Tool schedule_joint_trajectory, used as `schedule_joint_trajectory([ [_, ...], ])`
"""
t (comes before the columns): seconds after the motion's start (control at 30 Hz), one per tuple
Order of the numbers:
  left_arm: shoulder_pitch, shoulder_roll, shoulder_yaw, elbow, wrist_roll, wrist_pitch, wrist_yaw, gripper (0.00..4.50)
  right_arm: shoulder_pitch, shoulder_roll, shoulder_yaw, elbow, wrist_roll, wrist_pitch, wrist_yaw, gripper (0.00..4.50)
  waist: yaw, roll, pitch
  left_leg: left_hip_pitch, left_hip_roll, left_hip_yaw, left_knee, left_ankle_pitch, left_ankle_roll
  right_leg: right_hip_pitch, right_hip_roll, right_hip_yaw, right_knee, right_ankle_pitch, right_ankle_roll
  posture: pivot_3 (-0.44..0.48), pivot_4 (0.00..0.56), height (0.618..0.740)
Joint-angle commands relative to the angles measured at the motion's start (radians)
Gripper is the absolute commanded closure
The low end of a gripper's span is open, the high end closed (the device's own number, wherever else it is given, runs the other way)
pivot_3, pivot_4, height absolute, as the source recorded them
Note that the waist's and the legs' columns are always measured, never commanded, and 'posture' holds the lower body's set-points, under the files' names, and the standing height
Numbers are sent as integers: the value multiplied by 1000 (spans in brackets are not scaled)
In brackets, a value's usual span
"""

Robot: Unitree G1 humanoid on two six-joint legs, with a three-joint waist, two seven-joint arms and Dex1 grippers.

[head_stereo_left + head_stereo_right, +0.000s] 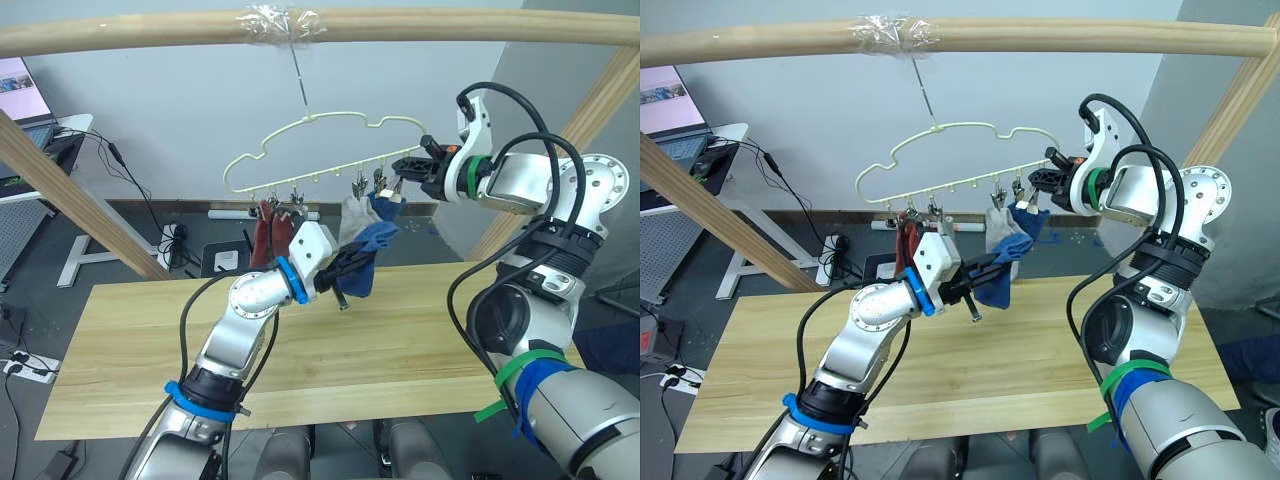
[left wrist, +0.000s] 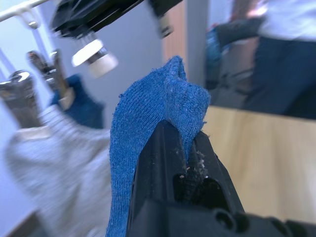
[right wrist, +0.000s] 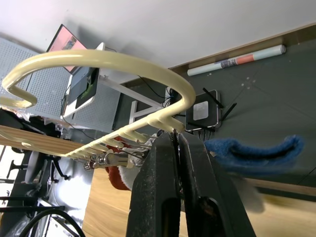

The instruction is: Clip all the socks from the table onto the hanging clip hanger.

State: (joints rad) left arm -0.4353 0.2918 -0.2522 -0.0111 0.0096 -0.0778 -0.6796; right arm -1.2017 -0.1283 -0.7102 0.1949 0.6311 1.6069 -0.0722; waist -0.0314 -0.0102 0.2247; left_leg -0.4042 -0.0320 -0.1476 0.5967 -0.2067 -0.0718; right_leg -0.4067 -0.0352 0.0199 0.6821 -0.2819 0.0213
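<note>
The pale cream clip hanger (image 1: 310, 150) hangs by its hook from the wooden pole. Clipped to its bar are two rust red socks (image 1: 270, 232), a light grey sock (image 1: 352, 220) and a blue sock (image 1: 386, 206). My left gripper (image 1: 345, 268) is shut on another blue sock (image 1: 368, 252), held above the table (image 1: 400, 340) just below the hung grey and blue ones. In the left wrist view this blue sock (image 2: 158, 108) folds over the fingertips. My right gripper (image 1: 405, 166) is shut on the handles of the hanger's rightmost clip (image 3: 168, 123), squeezing it open.
A thick wooden pole (image 1: 450, 25) crosses overhead, with slanted poles at left (image 1: 70, 200) and right (image 1: 590, 110). Behind the table, a desk with a laptop (image 1: 25, 95) stands at the left, and cables and a power strip (image 1: 30, 368) lie on the floor.
</note>
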Motion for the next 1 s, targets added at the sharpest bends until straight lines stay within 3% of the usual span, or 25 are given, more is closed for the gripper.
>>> schedule_joint_trajectory([
  [0.03, -42, -22, -3, 24, 46, -70, 59, 4466, -13, -16, 0, -14, 82, 8, -63, 4500, 0, 0, 0, 0, 0, 0, 0, 0, 0, 0, 0, 0, 0, 0, 0, 29, 225, 740],
  [0.73, -142, -115, -18, 148, 122, -112, 174, 4466, 22, -37, 1, 35, 415, 8, -344, 4500, -2, 0, 0, -4, 0, 0, 4, -1, 2, 0, 0, -2, 0, 0, 1, 22, 237, 740],
  [0.83, -125, -115, -27, 122, 110, -101, 155, 4500, 14, -38, -20, 45, 446, 8, -347, 3699, -3, 0, 0, -4, 0, 0, 4, -1, 2, 0, 0, -2, 0, 0, 1, 23, 236, 740],
  [1.0, -107, -125, -31, 87, 83, -71, 129, 4500, -2, -59, -45, 66, 473, 8, -339, 1862, -2, 0, 0, -4, 0, 0, 5, -1, 2, 0, 1, -2, 0, 0, 1, 24, 232, 740],
])
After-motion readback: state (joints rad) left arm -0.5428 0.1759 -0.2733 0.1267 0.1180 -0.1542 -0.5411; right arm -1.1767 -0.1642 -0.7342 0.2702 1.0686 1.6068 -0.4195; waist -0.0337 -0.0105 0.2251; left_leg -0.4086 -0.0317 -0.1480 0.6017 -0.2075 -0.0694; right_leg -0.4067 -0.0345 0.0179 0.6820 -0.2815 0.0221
